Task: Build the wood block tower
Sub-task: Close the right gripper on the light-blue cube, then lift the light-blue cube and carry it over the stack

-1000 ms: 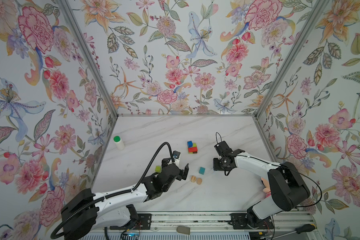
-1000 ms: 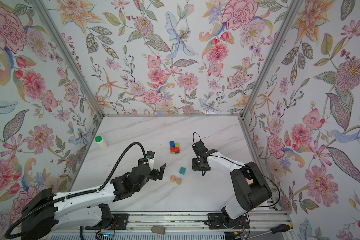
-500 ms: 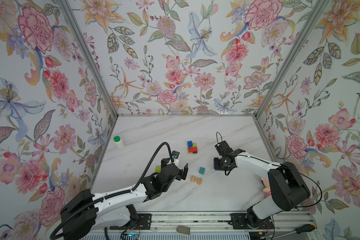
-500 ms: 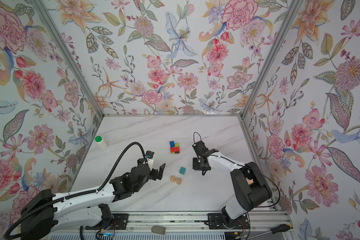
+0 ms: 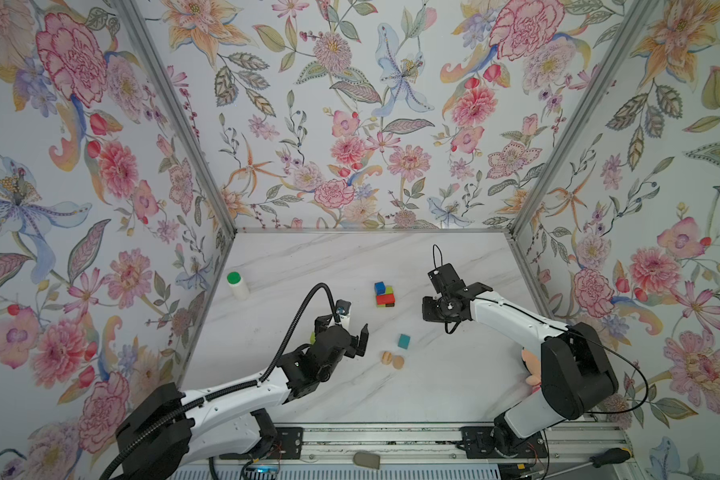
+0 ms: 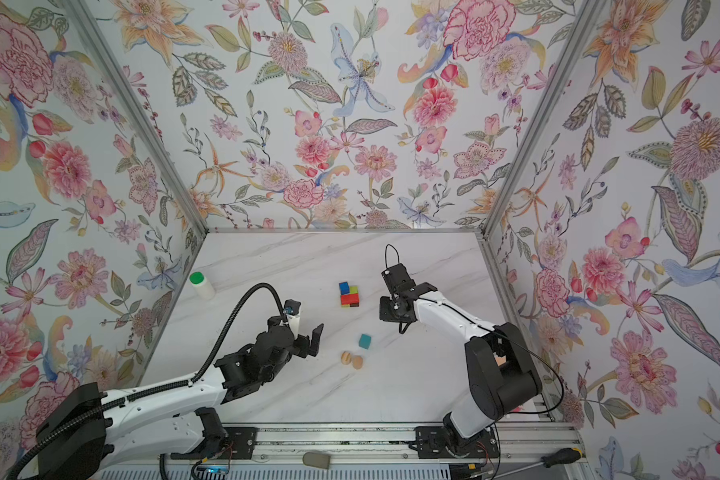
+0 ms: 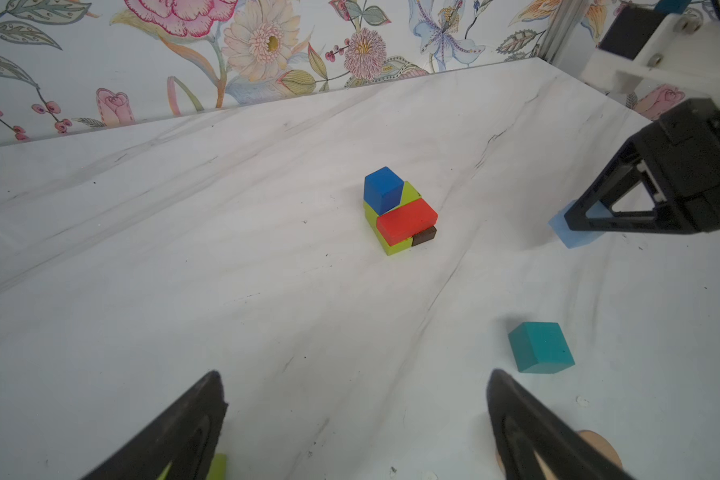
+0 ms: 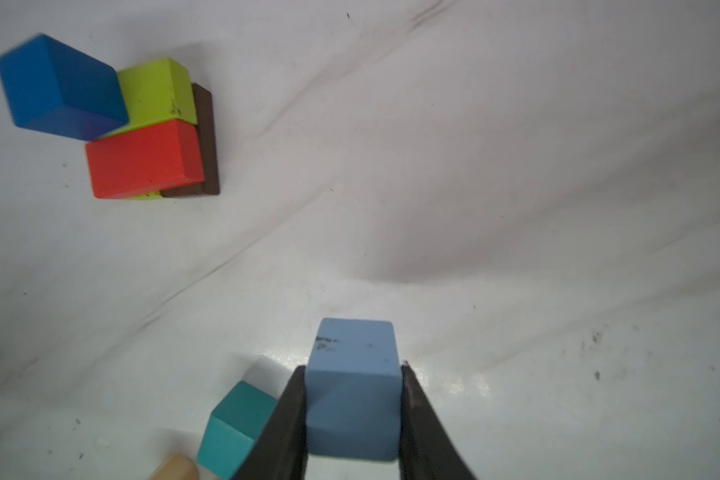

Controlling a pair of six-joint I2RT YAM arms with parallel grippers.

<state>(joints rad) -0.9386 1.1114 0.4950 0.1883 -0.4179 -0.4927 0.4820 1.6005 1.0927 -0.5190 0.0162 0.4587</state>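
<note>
Tower-building, mid-pickup: the right gripper clamps a pale blue cube at 3 o'clock of the unfinished tower, which shows one dark blue cube, one red block and one brown slab at the bottom beside yellow-green. The next move calls for a lift and a square placement on top. The left gripper hangs wide open and empty. Loose are one teal cube at the tower's 5 o'clock, two tan rounded pieces and one yellow-green block.

In both top views the light blue block is out of sight beneath the right gripper. The pink doll is mostly hidden behind the right arm. A yellow-green block barely peeks from behind the left gripper. The right wrist view crops a tan piece and blurs the dark blue block.
</note>
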